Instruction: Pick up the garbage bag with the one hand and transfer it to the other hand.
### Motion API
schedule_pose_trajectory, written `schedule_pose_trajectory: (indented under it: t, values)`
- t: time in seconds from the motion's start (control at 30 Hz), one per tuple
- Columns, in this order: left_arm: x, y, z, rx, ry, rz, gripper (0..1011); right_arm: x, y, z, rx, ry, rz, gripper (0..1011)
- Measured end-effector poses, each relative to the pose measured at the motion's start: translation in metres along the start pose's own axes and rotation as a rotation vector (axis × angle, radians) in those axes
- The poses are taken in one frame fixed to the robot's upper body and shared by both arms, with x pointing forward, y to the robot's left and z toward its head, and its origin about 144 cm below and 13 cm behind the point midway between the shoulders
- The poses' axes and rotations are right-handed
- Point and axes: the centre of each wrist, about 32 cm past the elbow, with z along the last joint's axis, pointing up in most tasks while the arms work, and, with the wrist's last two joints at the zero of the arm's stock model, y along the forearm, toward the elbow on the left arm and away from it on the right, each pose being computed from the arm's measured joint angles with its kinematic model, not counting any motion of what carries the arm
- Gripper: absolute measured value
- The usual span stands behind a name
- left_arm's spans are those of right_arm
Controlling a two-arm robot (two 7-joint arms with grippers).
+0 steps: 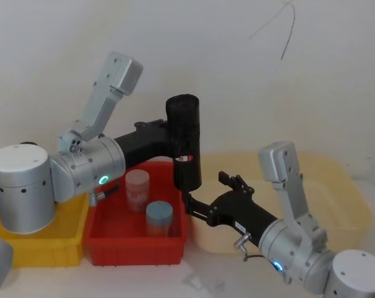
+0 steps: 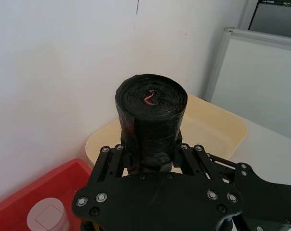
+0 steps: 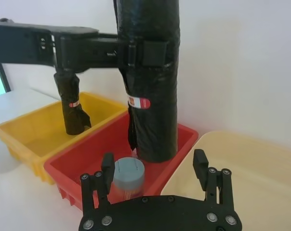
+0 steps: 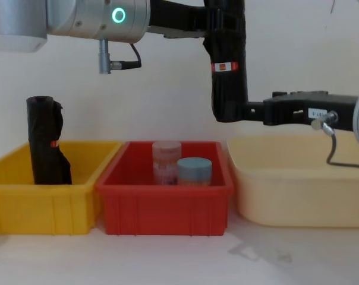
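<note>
The garbage bag (image 1: pixel 186 139), a tightly wound black roll with a white-and-red label band (image 4: pixel 223 66), hangs upright in the air over the right end of the red bin (image 4: pixel 167 208). It is well above the pink jar (image 4: pixel 166 159) and the blue-lidded jar (image 4: pixel 194 169) inside. The left hand (image 3: pixel 146 53) is clamped across its upper part, above the label. The right hand (image 3: pixel 153 160) sits at the roll's bottom end, fingers spread wide and holding nothing. The roll looks stiff and fairly light, though its plastic skin is probably slick. A firm squeeze across the bare stretch below the label seems the soundest hold. A second black roll (image 4: pixel 46 142) leans in the yellow bin (image 4: pixel 78 208), and a cream tub (image 4: pixel 298 196) stands on the tabletop (image 4: pixel 167 261).
</note>
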Motion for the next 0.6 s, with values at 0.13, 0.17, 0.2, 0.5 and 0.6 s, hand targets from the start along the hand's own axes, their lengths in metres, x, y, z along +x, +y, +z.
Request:
schedule_pose_trajectory:
  t: [0.13, 0.17, 0.2, 0.5, 0.6]
  values:
    - [0.000, 0.000, 0.000, 0.000, 0.001, -0.002, 435, 0.000, 0.002, 0.006, -0.005, -0.014, 0.000, 1001]
    - [0.000, 0.000, 0.000, 0.000, 0.001, -0.002, 435, 0.000, 0.003, 0.007, -0.006, -0.016, 0.000, 1000]
    - [-0.001, -0.001, 0.000, 0.000, 0.001, -0.003, 435, -0.001, 0.004, 0.008, -0.008, -0.020, -0.001, 1000]
    - [-0.001, -0.001, 0.000, 0.000, 0.002, -0.005, 435, -0.004, 0.012, 0.015, -0.023, -0.027, -0.004, 1001]
    - [-0.001, -0.001, 0.001, 0.000, 0.002, -0.006, 435, -0.005, 0.015, 0.016, -0.030, -0.022, -0.003, 1001]
